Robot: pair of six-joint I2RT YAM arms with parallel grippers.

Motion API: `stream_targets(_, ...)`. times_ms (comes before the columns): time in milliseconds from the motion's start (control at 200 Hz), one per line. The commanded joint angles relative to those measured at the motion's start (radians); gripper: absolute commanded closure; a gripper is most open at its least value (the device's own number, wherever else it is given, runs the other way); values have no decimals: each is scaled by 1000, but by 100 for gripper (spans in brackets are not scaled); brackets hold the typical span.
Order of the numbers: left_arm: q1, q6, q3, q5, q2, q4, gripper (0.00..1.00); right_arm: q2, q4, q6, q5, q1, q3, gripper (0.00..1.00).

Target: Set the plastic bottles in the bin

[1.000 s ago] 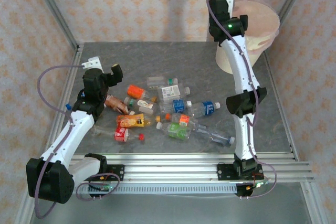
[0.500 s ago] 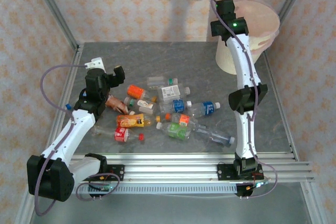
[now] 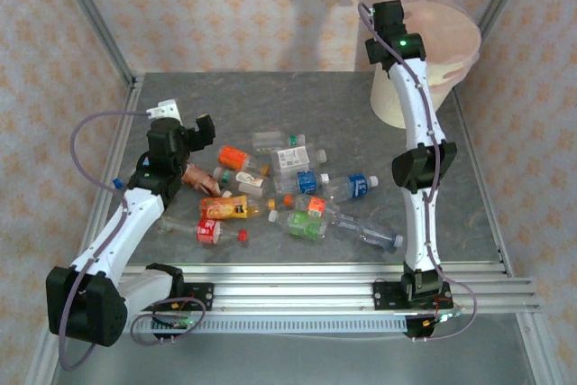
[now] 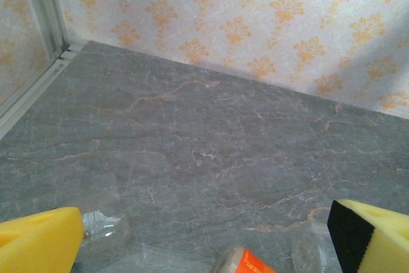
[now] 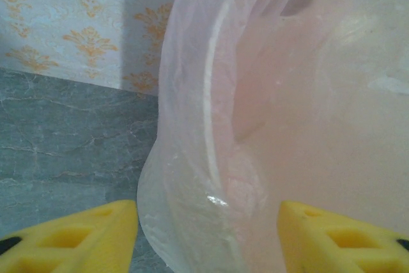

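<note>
**Bottle lot on table; bin at far right; both grippers parted**

Item 1, the plastic bottles (image 3: 297, 185): a loose cluster lying on their sides on the grey marbled table (image 3: 225, 96), left of centre, all outside the bin. Among them are an orange-labelled bottle (image 3: 233, 157) at the cluster's left, a white-labelled bottle (image 3: 293, 158) at the far edge, a blue-labelled bottle (image 3: 361, 185) at the right, a green-labelled bottle (image 3: 306, 224) and a red-labelled bottle (image 3: 209, 232) along the near edge.

Item 2, the bin (image 3: 446, 87): upright at the table's far right corner, well apart from the cluster, lined with a thin pinkish bag (image 5: 192, 126) draped over its rim.

Item 3, left gripper (image 3: 183, 118): raised over the cluster's left end, jaws wide apart, holding nothing. In the left wrist view its yellow fingers (image 4: 38, 241) frame bare table, with a clear bottle neck and an orange label at the lower edge.

Item 4, right gripper (image 5: 208, 234): up at the bin's near-left rim, jaws apart, nothing clamped. In the right wrist view the bagged rim lies just ahead, between the fingers; contact cannot be told
</note>
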State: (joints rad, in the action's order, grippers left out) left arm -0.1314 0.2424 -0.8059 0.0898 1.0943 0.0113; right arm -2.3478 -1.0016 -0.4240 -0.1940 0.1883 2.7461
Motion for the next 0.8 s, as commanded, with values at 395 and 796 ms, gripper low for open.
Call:
stream_targets(395,-13,-34,-49,67,-10,69,0,-73,31,-16,123,-53,27,55)
stream_targets(796,-16,-35,-81,74,17,92,0,-29,10,49,260,-52,41,100)
